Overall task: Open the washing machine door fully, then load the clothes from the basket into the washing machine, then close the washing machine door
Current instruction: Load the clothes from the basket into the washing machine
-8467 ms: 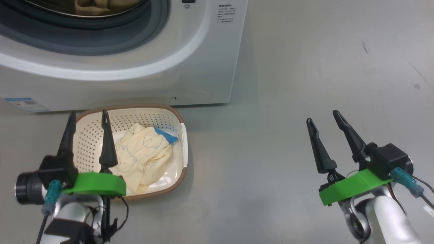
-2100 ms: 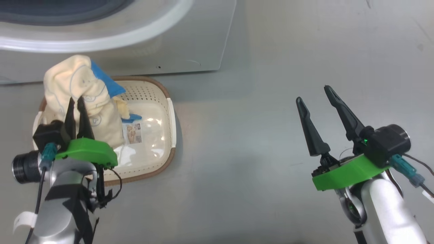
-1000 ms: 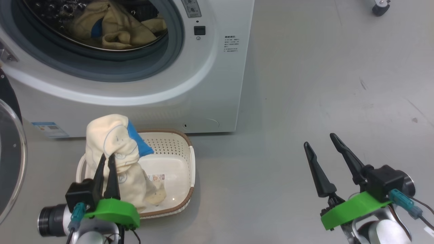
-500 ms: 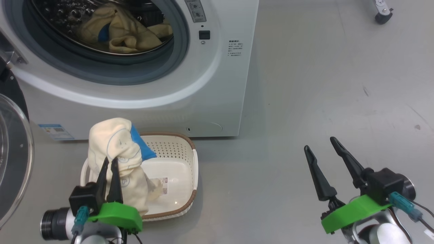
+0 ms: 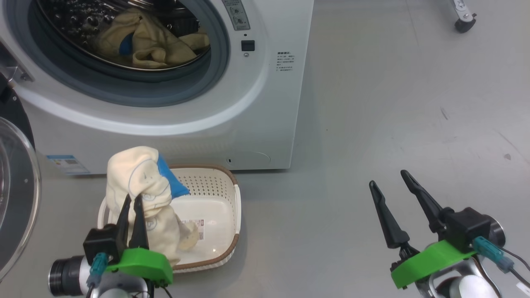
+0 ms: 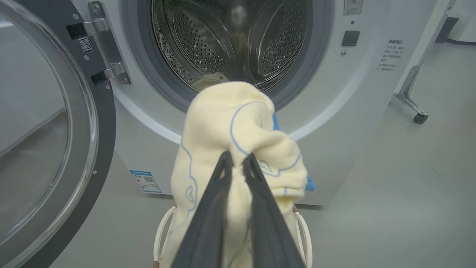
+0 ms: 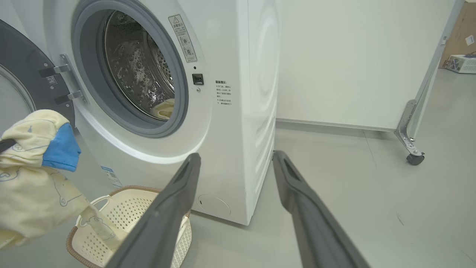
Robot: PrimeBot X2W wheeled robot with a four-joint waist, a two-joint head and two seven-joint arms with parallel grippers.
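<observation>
One of the clothes point(image 5: 138, 182), a pale yellow piece with bear drawings and a blue patch, is hanging from the left claw point(image 5: 133, 199). The claw's two fingers are pressing together on the cloth just under its top fold. The lower end of the piece is trailing down below the claw into the basket point(image 5: 205, 182). The basket is standing on the floor point(image 5: 372, 103) directly under the claw and seems to be holding no other piece.

Ahead of the claw and higher, the washing machine point(image 5: 265, 103) is showing its open mouth, and other yellow pieces are lying in the drum point(image 6: 208, 41). The washing machine door point(image 6: 106, 149) is standing swung wide to the left of the claw. The right claw point(image 5: 388, 179) is hovering well apart to the right, with its fingers spread and gripping nothing.

The loading step is in hand, and this is probably the last piece. The next move is calling for a lift upward and forward, high enough that the trailing end clears the basket rim and the grey gasket point(image 5: 219, 62). The release should come only when the cloth is well inside the drum.
</observation>
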